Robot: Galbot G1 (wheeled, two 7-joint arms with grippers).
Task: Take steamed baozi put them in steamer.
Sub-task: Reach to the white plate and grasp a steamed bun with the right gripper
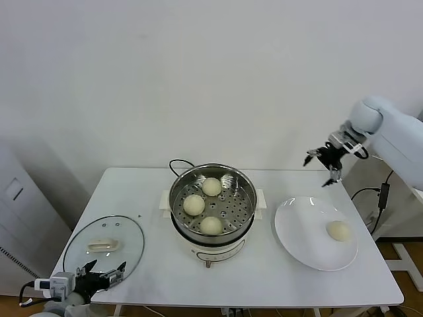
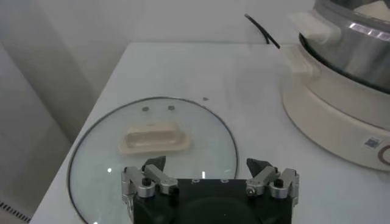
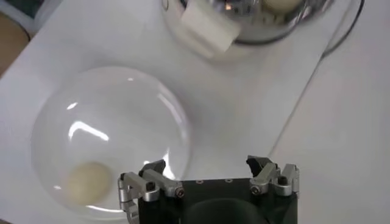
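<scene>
Three baozi in the steamer (image 1: 213, 206), one left on the plate (image 1: 297, 234).

My right gripper (image 1: 328, 160) hangs spread above the plate's far edge; my left gripper (image 1: 102, 275), spread, idles by the lid (image 1: 125, 247). The last baozi (image 1: 338, 230) needs me centred overhead, then a soft squeeze.

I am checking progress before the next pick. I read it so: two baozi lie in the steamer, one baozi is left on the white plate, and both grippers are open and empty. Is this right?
Not quite. The head view shows three baozi in the steamer, not two. The rest holds: one baozi is left on the white plate, and the left gripper and right gripper are open and empty.
</scene>
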